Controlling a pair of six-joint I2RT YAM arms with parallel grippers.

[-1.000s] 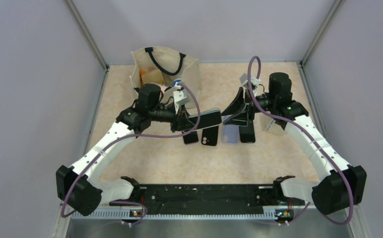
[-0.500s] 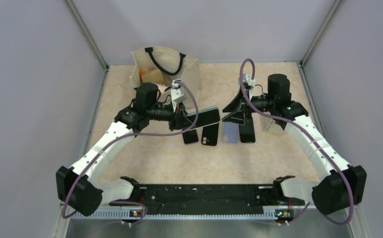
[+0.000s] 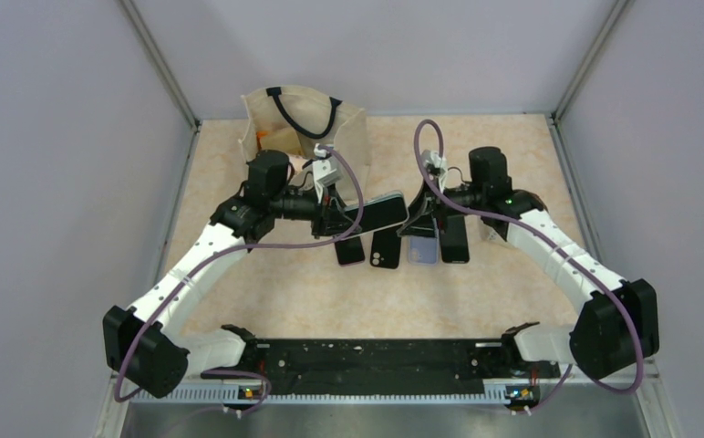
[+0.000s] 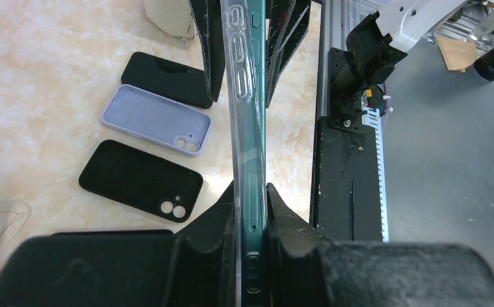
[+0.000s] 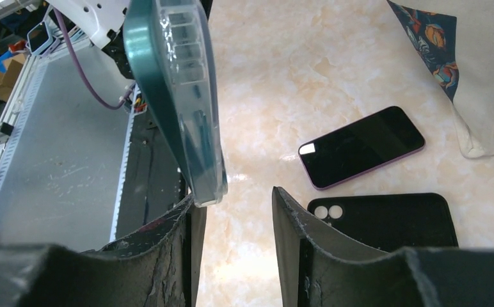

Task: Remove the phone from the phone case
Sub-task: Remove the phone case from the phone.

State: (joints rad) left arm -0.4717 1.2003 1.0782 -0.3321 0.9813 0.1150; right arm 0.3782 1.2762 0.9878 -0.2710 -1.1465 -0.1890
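Shifted since a second ago: right claw [image 3: 414, 219], carried leftward up to the free end of the phone [image 3: 377, 214].
Phone: teal, seated in a clear phone case [image 4: 237, 77], held aloft off the bench [image 3: 330, 292].
Left claw [image 4: 251, 195]: clenched on one end of the cased phone.
Right claw: spread, one finger at the case corner, nothing gripped.
Below: lilac case [image 4: 155, 119], black cases [image 4: 141, 181].
Handling note: pinch only the case lip, peel it from the corner, and keep the left grip firm.
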